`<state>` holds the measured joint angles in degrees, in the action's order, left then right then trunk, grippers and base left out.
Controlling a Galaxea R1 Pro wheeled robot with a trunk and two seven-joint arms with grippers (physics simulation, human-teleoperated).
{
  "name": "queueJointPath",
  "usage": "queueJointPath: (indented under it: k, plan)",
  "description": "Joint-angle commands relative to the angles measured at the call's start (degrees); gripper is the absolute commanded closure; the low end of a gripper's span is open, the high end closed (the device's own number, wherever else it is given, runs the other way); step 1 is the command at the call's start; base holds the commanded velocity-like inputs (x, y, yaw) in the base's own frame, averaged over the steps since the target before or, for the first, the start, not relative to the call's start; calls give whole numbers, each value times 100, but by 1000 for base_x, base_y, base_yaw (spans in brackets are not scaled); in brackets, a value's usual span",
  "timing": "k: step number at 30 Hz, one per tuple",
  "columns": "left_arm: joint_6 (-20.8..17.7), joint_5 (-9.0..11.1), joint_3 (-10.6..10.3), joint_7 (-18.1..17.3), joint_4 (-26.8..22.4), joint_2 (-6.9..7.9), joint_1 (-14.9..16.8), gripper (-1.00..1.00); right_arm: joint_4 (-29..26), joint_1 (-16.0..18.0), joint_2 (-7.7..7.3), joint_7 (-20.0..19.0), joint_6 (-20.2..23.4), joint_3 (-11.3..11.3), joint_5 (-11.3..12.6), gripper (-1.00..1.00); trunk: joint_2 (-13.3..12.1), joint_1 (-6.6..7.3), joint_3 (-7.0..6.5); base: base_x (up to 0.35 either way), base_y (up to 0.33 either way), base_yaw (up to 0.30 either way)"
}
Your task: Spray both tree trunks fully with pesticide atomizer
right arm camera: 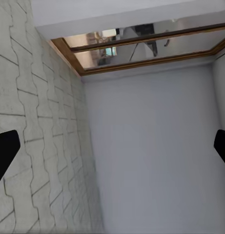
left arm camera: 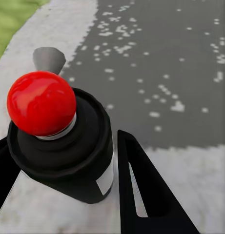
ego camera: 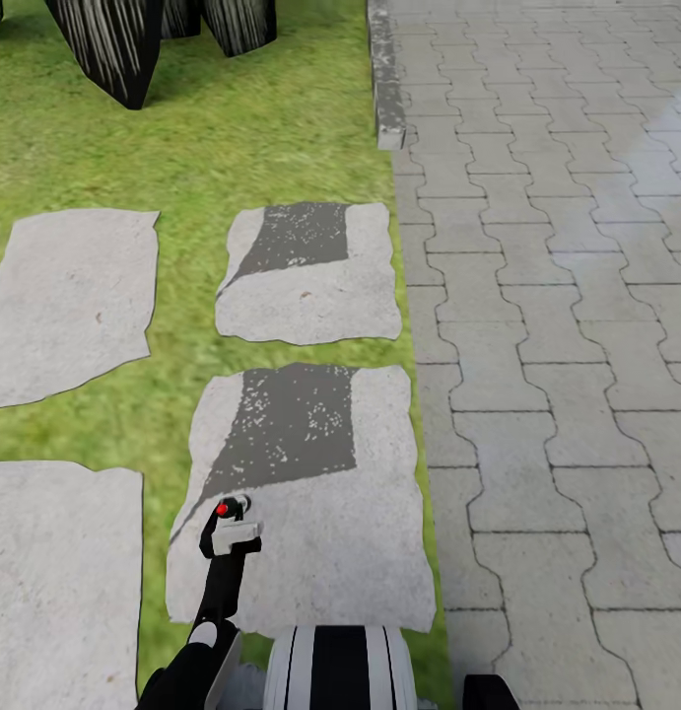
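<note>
Paved path: interlocking grey pavers (ego camera: pixel 557 325) ran up your right side, bordered at the far end by a grey kerb (ego camera: pixel 385 79); nothing lay on them.
Lawn: grass (ego camera: pixel 232 128) filled your left, broken by flat stepping stones (ego camera: pixel 69 301); two of them bore dark speckled patches (ego camera: pixel 291 419) that looked like sprayed wet marks, though you could not be sure.
Dark plants: black, white-streaked shapes (ego camera: pixel 118 44) stood at the far edge of the grass, well apart from you; no tree trunk was in sight, so you still had to find both.
House wall: your right pincer (right arm camera: pixel 112 151) faced a pale wall and a wood-framed window (right arm camera: pixel 141 46), its fingers spread wide with nothing between them.
Pesticide atomizer: you held it off the ground in your left pincer (left arm camera: pixel 68 195), over the nearest stepping stone (ego camera: pixel 310 572).
Grip: the two black fingers (left arm camera: pixel 141 195) pinched the dark body just below the red knob (left arm camera: pixel 41 102), with the grey nozzle (left arm camera: pixel 49 58) jutting beyond.
Handling: it looked small, rigid and light, probably smooth plastic that could twist in a loose pinch; low on the body seemed the safe hold, clear of knob and nozzle.
</note>
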<state>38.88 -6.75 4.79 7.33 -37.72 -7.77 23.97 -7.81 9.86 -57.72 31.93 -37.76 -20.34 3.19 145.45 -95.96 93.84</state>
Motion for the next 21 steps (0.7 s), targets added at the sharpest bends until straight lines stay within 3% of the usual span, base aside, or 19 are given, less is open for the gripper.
queueJointPath:
  k: [1, 21]
  plan:
    - [15, -63, 22, 32, 3, -6, 2, 100, 7, 7, -2, 6, -21, 30, 32, -100, 0, 3, -20, 0, 0, 0]
    - [15, -63, 22, 35, -7, -6, 2, 100, 12, 7, -2, 6, -21, 30, 32, -100, -27, 55, -463, 0, 0, 0]
